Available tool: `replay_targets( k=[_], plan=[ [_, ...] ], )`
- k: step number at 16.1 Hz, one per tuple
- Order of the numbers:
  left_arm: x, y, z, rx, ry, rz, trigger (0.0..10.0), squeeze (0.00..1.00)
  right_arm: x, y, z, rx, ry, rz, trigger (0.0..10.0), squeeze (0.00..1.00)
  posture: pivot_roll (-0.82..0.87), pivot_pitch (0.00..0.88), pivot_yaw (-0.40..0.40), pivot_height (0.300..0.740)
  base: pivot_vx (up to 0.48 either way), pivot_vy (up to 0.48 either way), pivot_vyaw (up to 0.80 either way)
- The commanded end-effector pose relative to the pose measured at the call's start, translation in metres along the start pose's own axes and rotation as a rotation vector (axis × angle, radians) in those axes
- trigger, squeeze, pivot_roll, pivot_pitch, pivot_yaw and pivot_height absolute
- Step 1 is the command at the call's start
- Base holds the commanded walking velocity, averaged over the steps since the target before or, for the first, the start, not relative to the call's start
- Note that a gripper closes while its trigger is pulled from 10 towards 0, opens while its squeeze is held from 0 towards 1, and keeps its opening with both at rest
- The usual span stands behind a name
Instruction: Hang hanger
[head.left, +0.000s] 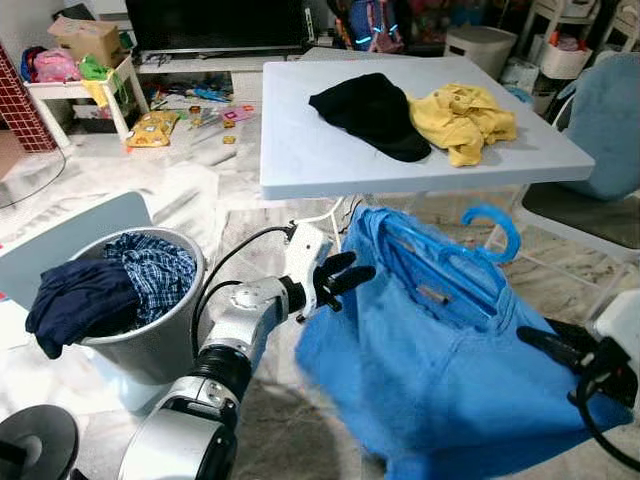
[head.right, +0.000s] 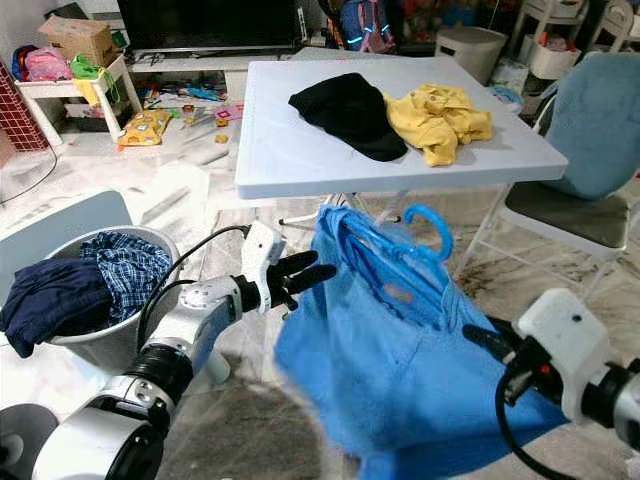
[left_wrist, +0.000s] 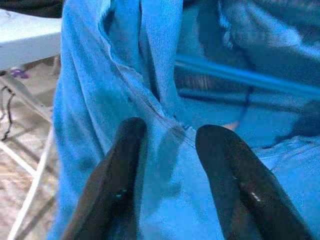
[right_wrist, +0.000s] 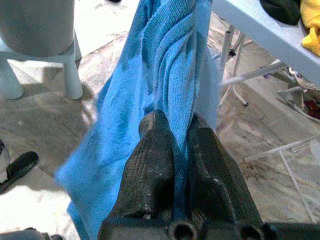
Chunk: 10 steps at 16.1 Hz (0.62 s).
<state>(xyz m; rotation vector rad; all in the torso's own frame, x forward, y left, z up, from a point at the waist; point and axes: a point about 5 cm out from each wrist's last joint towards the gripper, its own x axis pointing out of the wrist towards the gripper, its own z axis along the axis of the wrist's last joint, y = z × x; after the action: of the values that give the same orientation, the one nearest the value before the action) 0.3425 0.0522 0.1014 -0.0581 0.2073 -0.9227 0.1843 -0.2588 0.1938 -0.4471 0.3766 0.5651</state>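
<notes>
Below the white table's (head.left: 300, 160) front edge, the blue garment (head.left: 440, 380) carries the hanger (head.left: 495, 225); right gripper (right_wrist: 172, 145) pinches cloth, left gripper (head.left: 345, 278) spread beside the collar.

My right gripper's (right_wrist: 181, 131) two black ribbed fingers (right_wrist: 150, 165) pinch a fold of the bright blue knit garment (right_wrist: 150, 75), which hangs beside a white table's edge (right_wrist: 260, 30) over mottled stone floor (right_wrist: 45, 125).
</notes>
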Motion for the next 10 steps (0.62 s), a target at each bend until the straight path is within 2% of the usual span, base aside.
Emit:
replay_targets(
  k=[1,3,4,5,7,8,10],
  plan=[
    [-0.001,0.002,-0.005,0.019,0.028,0.046,10.0,1.00,-0.004,0.000,0.017,-0.046,-0.050,0.002,10.0,0.00,-0.07,0.000,-0.018,0.740,0.000,0.000,0.00],
    [-0.001,0.009,-0.003,0.038,0.026,0.122,10.0,1.00,-0.008,0.007,0.023,-0.050,-0.060,0.052,10.0,0.00,-0.07,0.000,-0.016,0.740,0.000,0.000,0.00],
    [0.000,0.011,-0.002,0.031,0.022,0.142,10.0,0.38,-0.009,0.011,0.025,-0.045,-0.063,0.080,10.0,0.00,-0.07,0.000,-0.017,0.740,0.000,0.000,0.00],
    [0.002,0.011,0.001,0.021,0.010,0.155,10.0,0.00,-0.011,0.014,0.027,-0.042,-0.065,0.104,10.0,0.00,-0.07,0.000,-0.016,0.740,0.000,0.000,0.00],
    [0.005,0.010,0.005,-0.006,-0.015,0.158,10.0,0.00,-0.012,0.016,0.027,-0.044,-0.055,0.114,10.0,0.00,-0.08,0.000,-0.014,0.740,0.000,0.000,0.00],
    [0.013,0.003,0.014,-0.078,-0.083,0.127,10.0,0.00,-0.011,0.016,0.026,-0.040,-0.039,0.105,10.0,0.00,-0.08,0.000,-0.010,0.740,0.000,0.000,0.00],
    [0.018,-0.008,0.014,-0.123,-0.099,0.037,10.0,0.00,-0.008,0.019,0.025,-0.036,-0.037,0.100,10.0,0.00,-0.08,0.000,-0.007,0.740,0.000,0.000,0.00]
  ],
)
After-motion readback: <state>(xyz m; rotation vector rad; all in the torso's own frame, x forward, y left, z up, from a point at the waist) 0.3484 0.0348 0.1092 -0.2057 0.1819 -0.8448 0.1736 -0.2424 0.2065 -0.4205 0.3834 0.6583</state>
